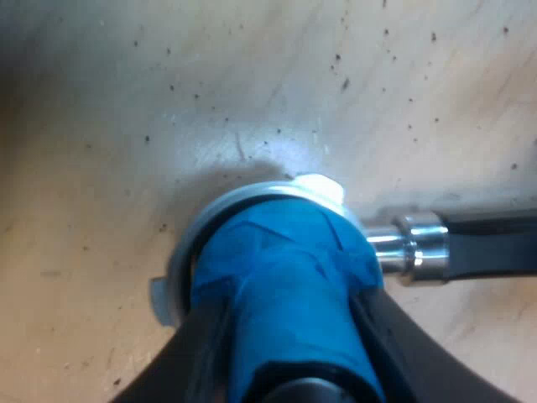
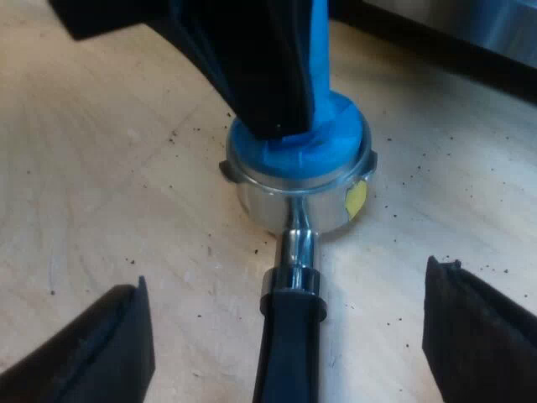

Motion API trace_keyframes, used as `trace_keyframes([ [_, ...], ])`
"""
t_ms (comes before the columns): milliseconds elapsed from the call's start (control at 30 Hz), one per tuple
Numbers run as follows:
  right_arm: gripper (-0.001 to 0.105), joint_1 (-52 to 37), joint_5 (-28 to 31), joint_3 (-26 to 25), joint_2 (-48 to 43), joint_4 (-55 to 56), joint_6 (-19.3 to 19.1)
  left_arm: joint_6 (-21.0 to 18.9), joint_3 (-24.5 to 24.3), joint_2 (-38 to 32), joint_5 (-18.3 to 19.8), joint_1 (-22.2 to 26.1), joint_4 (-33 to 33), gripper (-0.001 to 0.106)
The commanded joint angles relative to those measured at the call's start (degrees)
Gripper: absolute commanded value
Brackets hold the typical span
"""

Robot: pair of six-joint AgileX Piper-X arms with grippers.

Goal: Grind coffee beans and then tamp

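Note:
A blue tamper stands in the basket of the metal holder, which rests on a pale wooden table. My left gripper is shut on the blue tamper, its black fingers clasping both sides. From the right wrist view the same blue tamper sits inside the holder's round metal rim, with the other arm's black gripper on it from above. The holder's dark handle runs toward my right gripper, which is open, its fingers wide apart on either side of the handle without touching it.
Coffee grounds are scattered over the wooden table. The dark base of the espresso machine stands just beyond the holder. A small yellow mark shows on the holder's metal wall.

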Motion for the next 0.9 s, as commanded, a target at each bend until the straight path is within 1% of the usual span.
trace_keyframes([
  [33,0.069,0.09,0.37,-0.14,-0.34,-0.54,-0.17,-0.45,-0.10,2.28,-0.22,-0.17,0.21,0.001],
  [167,0.069,0.09,0.37,-0.14,-0.34,-0.54,-0.17,-0.45,-0.10,4.46,-0.22,-0.17,0.34,0.001],
  [300,0.069,0.09,0.37,-0.14,-0.34,-0.54,-0.17,-0.45,-0.10,4.19,-0.22,-0.17,0.76,0.001],
  [400,0.069,0.09,0.37,-0.14,-0.34,-0.54,-0.17,-0.45,-0.10,2.16,-0.22,-0.17,1.55,0.001],
  [500,0.069,0.09,0.37,-0.14,-0.34,-0.66,-0.17,-0.45,-0.10,-1.42,-0.22,-0.17,2.07,0.001],
  [633,0.069,0.09,0.37,-0.14,-0.34,-3.72,-0.30,-0.45,-0.10,-6.51,-0.22,-0.17,3.42,0.001],
  [733,0.069,0.09,0.25,-0.14,-0.34,-6.05,-2.43,-0.45,-0.10,-9.78,-0.22,-0.17,4.59,0.001],
  [833,0.069,0.09,0.25,-0.73,-0.34,-6.43,-2.74,-0.45,-0.10,-12.70,-0.44,0.85,6.01,0.001],
  [900,0.069,0.09,-0.01,-0.88,-0.34,-7.34,-2.74,-0.45,-0.10,-13.45,-1.55,2.28,6.06,0.001],
])
